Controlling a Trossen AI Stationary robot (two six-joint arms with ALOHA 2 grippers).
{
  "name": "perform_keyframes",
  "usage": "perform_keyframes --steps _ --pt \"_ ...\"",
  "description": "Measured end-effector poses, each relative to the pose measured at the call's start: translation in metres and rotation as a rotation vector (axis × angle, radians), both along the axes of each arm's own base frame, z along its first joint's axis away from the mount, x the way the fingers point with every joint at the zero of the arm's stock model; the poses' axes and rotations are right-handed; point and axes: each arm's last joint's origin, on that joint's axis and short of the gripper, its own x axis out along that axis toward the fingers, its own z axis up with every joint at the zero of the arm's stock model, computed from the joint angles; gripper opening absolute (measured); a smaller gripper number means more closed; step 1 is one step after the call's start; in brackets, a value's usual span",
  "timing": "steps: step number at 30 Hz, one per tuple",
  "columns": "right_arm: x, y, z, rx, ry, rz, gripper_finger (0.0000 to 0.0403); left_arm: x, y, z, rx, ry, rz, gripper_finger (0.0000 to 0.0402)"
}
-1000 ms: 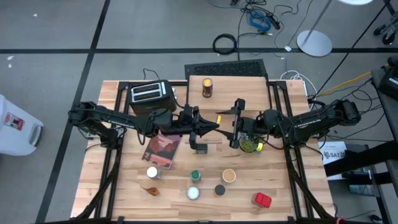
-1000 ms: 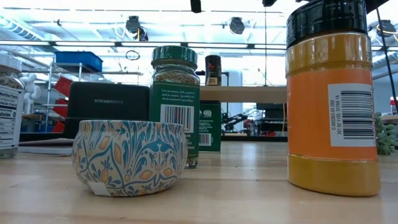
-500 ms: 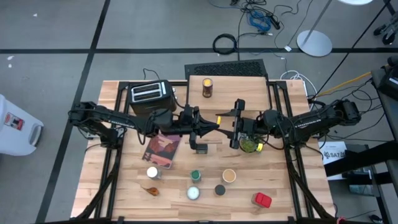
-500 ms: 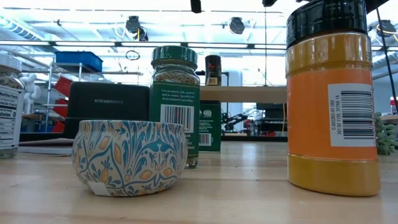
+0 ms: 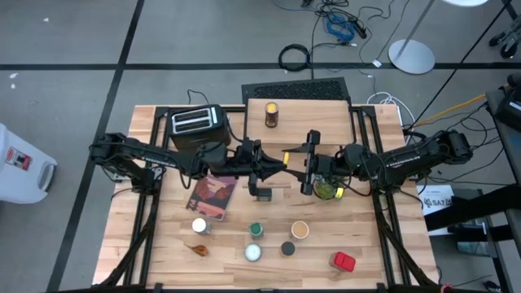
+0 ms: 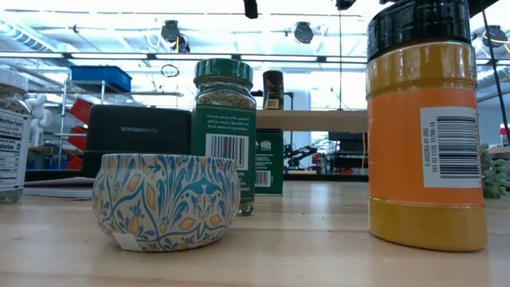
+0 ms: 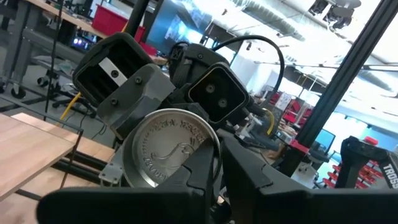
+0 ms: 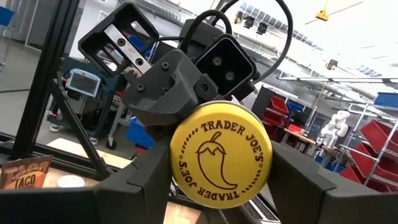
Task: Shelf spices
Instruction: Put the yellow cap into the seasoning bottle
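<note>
— And the right gripper [image 8: 219, 167]?
— Pinching a small round yellow metal lid between its fingers.
— And the left gripper [image 7: 214, 177]?
— Pressed nearly together, empty; the lid sits at its tips.

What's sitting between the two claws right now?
A yellow jar lid, gripped by the right claw and facing the left claw. The right wrist view shows it best.

Both arms reach inward over the table's middle and meet nose to nose — the left gripper [image 5: 277, 165] with fingers almost together, the right gripper [image 5: 286, 155] with fingers about half open — wrists level, elbows out.
</note>
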Motion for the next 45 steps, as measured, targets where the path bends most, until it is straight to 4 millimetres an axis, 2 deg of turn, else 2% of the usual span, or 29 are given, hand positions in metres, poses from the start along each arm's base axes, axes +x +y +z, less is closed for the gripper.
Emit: perform_keyframes --steps 12,18,22,26,35,38,45 --pt "-0.006 -0.002 0.007 0.018 -0.024 -0.045 0.0209 -0.009 0.001 0.010 0.059 0.002 -0.016 0.0085" --pt "-0.009 -0.008 0.009 0.049 -0.028 -0.073 0.0208 -0.018 0.001 0.012 0.118 0.076 -0.002 0.0098" --pt "-0.005 -0.016 0.016 0.064 -0.004 -0.092 0.0208 -0.019 0.002 0.004 0.148 0.179 0.018 0.0098" --pt "0.000 -0.024 0.031 0.054 0.038 -0.114 0.0208 -0.020 0.002 -0.007 0.166 0.294 0.022 0.0099" --pt "0.011 -0.056 0.083 0.049 0.224 -0.159 0.0208 -0.027 0.000 -0.030 0.256 0.545 0.080 0.0099" --pt "0.014 -0.070 0.100 0.062 0.279 -0.190 0.0208 -0.029 -0.002 -0.035 0.268 0.596 0.072 0.0099" --pt "0.031 -0.105 0.125 0.094 0.431 -0.240 0.0208 -0.033 -0.011 -0.040 0.318 0.656 0.071 0.0099"
